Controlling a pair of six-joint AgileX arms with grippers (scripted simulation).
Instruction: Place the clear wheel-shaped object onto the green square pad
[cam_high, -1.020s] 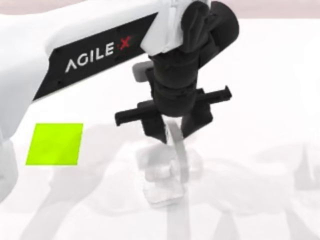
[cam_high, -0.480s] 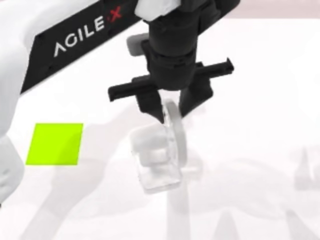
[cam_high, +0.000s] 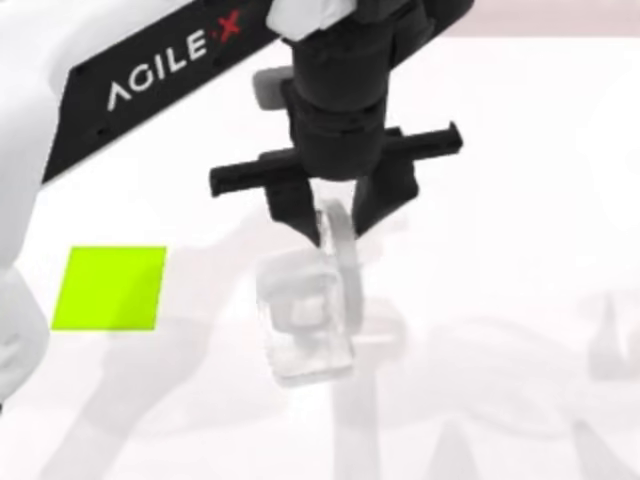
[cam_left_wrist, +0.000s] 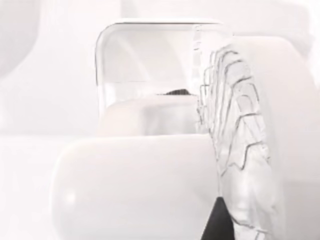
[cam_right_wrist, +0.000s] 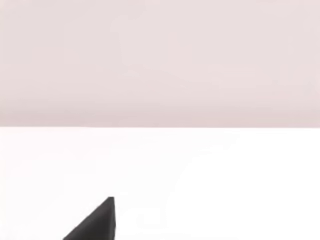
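Left arm reaches in from the upper left of the top view, its black wrist pointing straight down over the middle of the table (cam_high: 540, 150). The left gripper (cam_high: 335, 218) has its two dark fingers clenched on the thin rim of the clear wheel (cam_high: 338, 262), one finger on each face. The wheel hangs edge-on beneath it, hub and small square base (cam_high: 305, 345) jutting toward the lower left. Against half a second ago the wheel sits a touch higher in the frame and has slid slightly left; a full second back it was lower still. In the left wrist view the wheel (cam_left_wrist: 240, 145) fills the picture: translucent whitish plastic, fine tread lines on the rim, a fat rounded hub. Farther off, at middle left, the green pad (cam_high: 109, 288) lies flat, plain lime, well apart from the wheel. The right arm is out of the top view; its wrist view shows only a dark fingertip (cam_right_wrist: 95, 225) over bare table.
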